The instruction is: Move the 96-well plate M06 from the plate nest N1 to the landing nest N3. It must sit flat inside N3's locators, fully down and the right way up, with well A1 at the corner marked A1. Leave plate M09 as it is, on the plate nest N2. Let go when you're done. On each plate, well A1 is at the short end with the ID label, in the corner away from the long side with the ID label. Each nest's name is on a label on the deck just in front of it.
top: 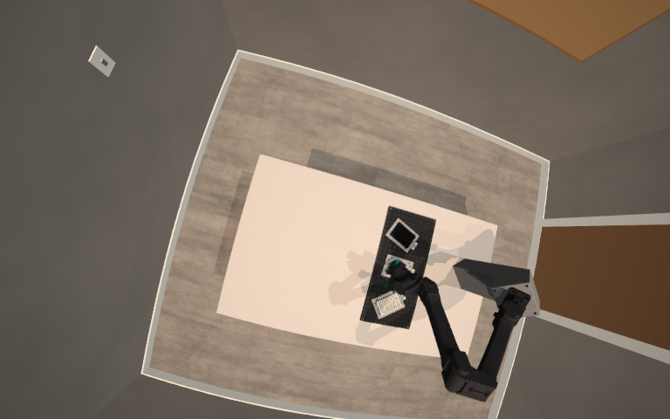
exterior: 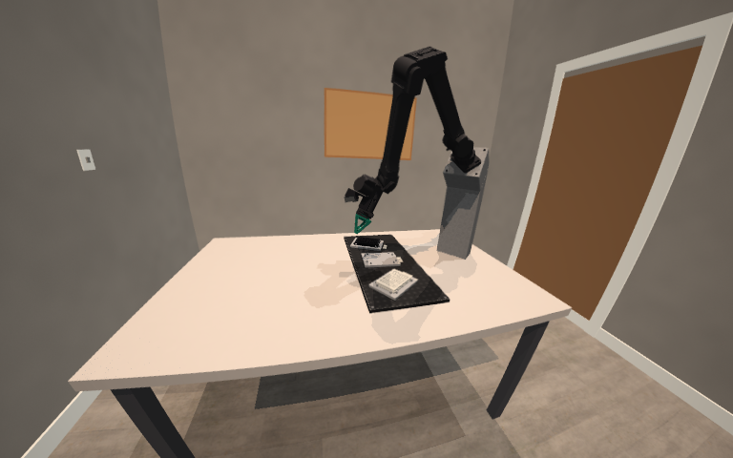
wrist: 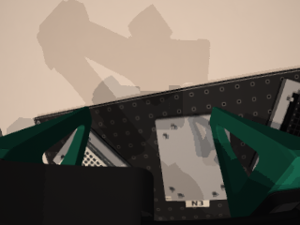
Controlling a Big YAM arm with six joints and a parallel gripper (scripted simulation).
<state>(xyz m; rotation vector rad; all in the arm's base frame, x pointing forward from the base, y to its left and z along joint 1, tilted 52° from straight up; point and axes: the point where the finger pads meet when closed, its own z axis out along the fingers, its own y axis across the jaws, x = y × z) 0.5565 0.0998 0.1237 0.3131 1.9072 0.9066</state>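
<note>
Three nests stand in a row on a black perforated deck. A white 96-well plate (top: 388, 305) sits in the near end nest; it also shows in the exterior view (exterior: 392, 281) and at the left of the wrist view (wrist: 94, 157). A black plate (top: 402, 233) (exterior: 367, 241) sits in the far end nest, at the right edge of the wrist view (wrist: 289, 109). The middle nest (wrist: 189, 159) is empty and its label reads N3 (wrist: 198, 202). The plate ID labels are too small to read. My gripper (exterior: 361, 222) (top: 395, 269) is open and empty, well above the deck over the middle nest.
The arm's grey pedestal (exterior: 462, 205) stands on the table just behind the right side of the deck. The arm's elbow reaches high above the table. The deck lies near the table's right half, with the table edge a short way in front.
</note>
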